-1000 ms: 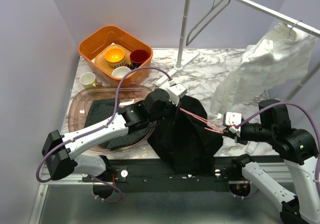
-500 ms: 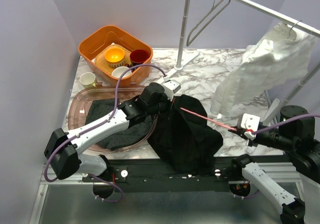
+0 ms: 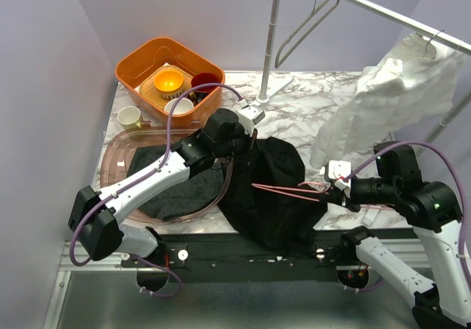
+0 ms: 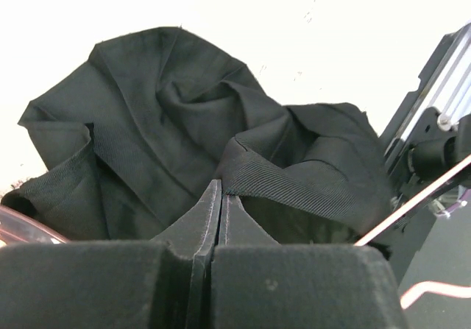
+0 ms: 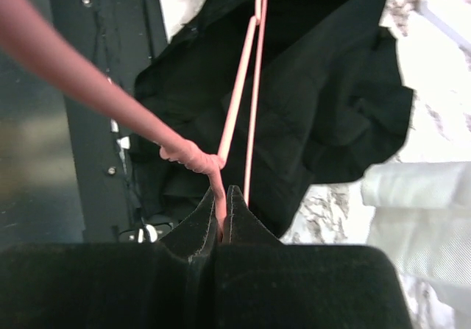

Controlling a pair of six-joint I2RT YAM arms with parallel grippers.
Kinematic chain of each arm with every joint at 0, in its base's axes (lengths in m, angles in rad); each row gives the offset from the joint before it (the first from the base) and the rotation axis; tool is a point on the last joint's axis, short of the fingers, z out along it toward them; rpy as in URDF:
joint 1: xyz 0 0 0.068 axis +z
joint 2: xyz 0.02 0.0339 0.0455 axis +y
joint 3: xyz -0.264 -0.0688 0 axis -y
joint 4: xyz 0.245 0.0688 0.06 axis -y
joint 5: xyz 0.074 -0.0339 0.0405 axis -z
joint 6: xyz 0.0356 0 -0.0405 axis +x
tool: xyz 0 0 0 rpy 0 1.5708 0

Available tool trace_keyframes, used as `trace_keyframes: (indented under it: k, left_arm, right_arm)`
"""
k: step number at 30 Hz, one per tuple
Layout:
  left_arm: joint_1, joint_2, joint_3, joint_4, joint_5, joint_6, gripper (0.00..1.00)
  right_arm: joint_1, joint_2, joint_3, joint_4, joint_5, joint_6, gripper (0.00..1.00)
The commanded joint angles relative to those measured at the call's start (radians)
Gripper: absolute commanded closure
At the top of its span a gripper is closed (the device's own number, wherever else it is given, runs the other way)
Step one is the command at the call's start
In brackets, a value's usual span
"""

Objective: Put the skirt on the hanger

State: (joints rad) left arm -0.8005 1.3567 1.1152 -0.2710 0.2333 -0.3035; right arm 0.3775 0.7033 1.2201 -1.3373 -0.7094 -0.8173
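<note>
Brought the right gripper (image 5: 224, 205) back in toward the skirt (image 3: 268, 200) after its swing out to the right half a second before, dropping the pink hanger (image 3: 291, 190) lower and flatter across the black cloth. Shifted the left gripper (image 4: 220, 195) only slightly, a touch farther from the near edge.

Kept both pincers pressed together: the left clamped on the skirt's ribbed waistband (image 4: 294, 189), the right clamped on the hanger just below its twisted neck. Found the skirt crumpled on the marble table (image 3: 302, 108) between the two arms, its front spilling over the black mounting bar (image 3: 206, 252) at the near edge, its top edge lifted by the left arm.

Judged the step as threading: holding the waistband up and working the hanger's far end toward it, not yet inside as far as could be told. Needed next a steady push of the hanger along the waistband, with that band held taut and raised. Risked snagging the thin wire on a fold instead.

Noted the containers to the left:
- An orange basin (image 3: 132, 82) holding a yellow bowl (image 3: 168, 82), a dark red cup (image 3: 206, 83) and a white bowl (image 3: 179, 106).
- A clear pinkish tray (image 3: 110, 160) holding dark cloth (image 3: 173, 196), partly hidden under the left arm.

Saw a small pale cup (image 3: 129, 115) standing on the table just beside the basin, in neither.
</note>
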Motion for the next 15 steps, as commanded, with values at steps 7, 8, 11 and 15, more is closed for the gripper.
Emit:
trace_keyframes:
  k: [7,8,11,15]
  left_arm:
    - [0.004,0.005,0.126,-0.079,0.026,0.055,1.0]
    - [0.004,0.004,0.132,-0.083,0.029,0.055,1.0]
    - [0.003,0.002,0.15,-0.076,0.066,0.031,1.0]
    - [0.001,0.004,0.156,-0.017,0.133,-0.046,1.0]
  right_arm:
    - [0.0,-0.013,-0.057,-0.006,0.179,0.125,0.99]
    - [-0.002,-0.016,-0.057,-0.01,0.18,0.125,1.0]
    - [0.0,-0.005,-0.091,0.006,0.15,0.127,0.99]
    - [-0.002,0.033,-0.114,0.117,0.018,0.153,0.99]
